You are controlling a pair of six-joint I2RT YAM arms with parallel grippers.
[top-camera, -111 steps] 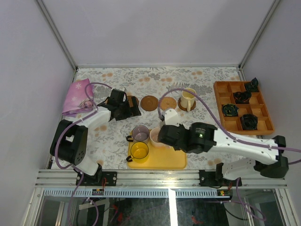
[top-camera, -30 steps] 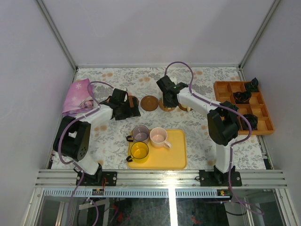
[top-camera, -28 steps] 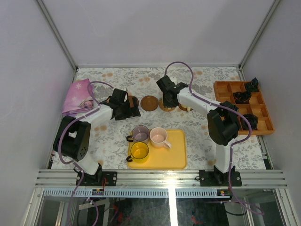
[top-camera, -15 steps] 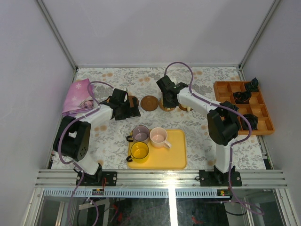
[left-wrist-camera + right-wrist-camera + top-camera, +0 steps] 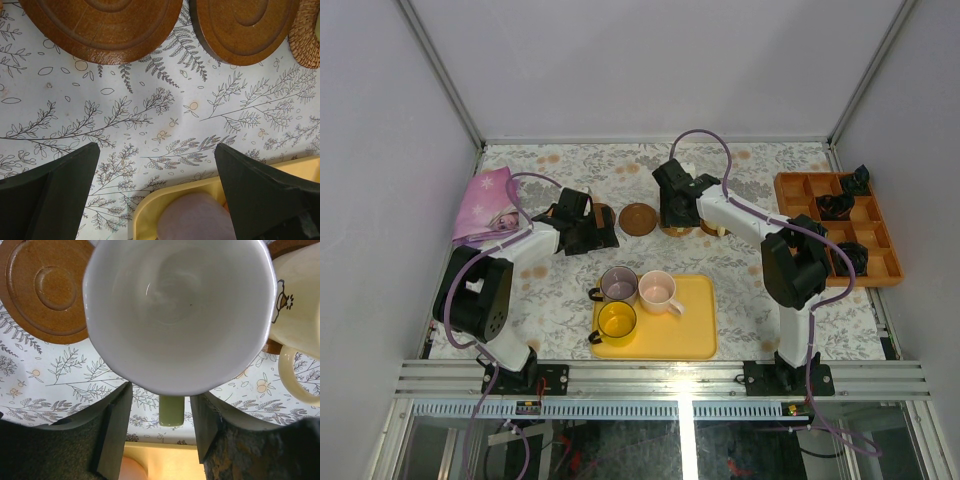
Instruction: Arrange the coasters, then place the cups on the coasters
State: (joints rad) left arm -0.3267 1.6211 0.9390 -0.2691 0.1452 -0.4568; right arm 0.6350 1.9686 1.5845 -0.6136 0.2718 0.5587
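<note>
**White cup down in the far row, right jaws standing clear of its handle**

Nearest the bases, the yellow tray (image 5: 695,335) carries three waiting cups: the yellow cup (image 5: 617,321), the purple-grey cup (image 5: 619,284) and the pink cup (image 5: 658,290).

Just past the tray, the left gripper (image 5: 156,165) hangs low with its fingers spread wide and nothing between them. The first bare coaster (image 5: 100,20) and the second bare coaster (image 5: 240,25) lie side by side just ahead of it. This arm looks the nearer one to the tray cups.

Farther back, the right gripper (image 5: 161,405) hovers over the white cup (image 5: 177,310). The cup is glossy and empty with a slightly faceted rim, and it appears to rest on a coaster (only a brown edge shows from above). It stands between the second bare coaster and the cream cup (image 5: 300,305).

The green handle (image 5: 171,412) points back toward the tray, running straight down the gap between the parted jaws with table showing on both sides, so it is not pinched. A straight lift should clear it. The cream cup is close on one side.
</note>
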